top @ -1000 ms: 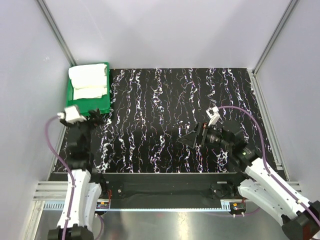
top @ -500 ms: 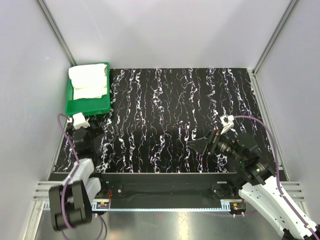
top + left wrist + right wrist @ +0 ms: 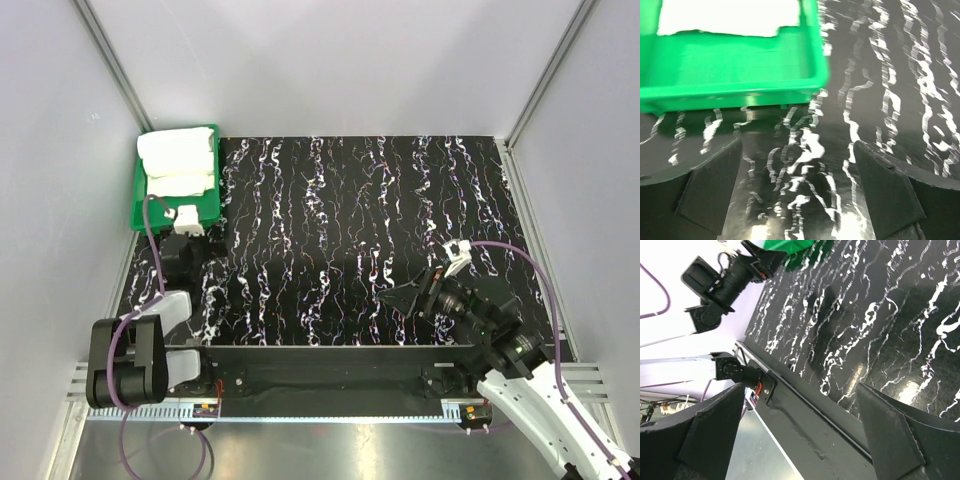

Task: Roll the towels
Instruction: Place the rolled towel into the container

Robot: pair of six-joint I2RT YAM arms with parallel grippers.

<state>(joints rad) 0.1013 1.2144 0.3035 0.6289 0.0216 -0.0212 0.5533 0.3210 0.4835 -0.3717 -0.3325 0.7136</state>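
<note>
**Q:** Reading from the left, what do you have in front of you?

**A:** A green tray [image 3: 137, 205] sits in the far-left corner of the table [image 3: 330, 220]. Both towels [image 3: 178, 165] lie inside it, one behind the other and touching. Your left claw [image 3: 190, 238] stands just short of the tray's near wall, spread wide and empty. Well to the right, your right claw [image 3: 396, 298] hangs over bare table, also spread and holding nothing.

**Q:** What could go wrong from here?

**A:** The tray wall stands between your left fingers [image 3: 715, 185] and the cloth. Come in low and you would likely shove the tray instead of reaching a towel. Because the towels touch, a deep pinch may lift both, and a shallow one may lift only a top layer. Your right claw is too far off to help until a towel is brought toward the middle.

**Q:** And the surface and the room?

**A:** The tabletop is glossy black with white veining and shows glare in places. Pale walls [image 3: 330, 70] close three sides, and the tray sits near the left one, so you have little room to swing there.
</note>
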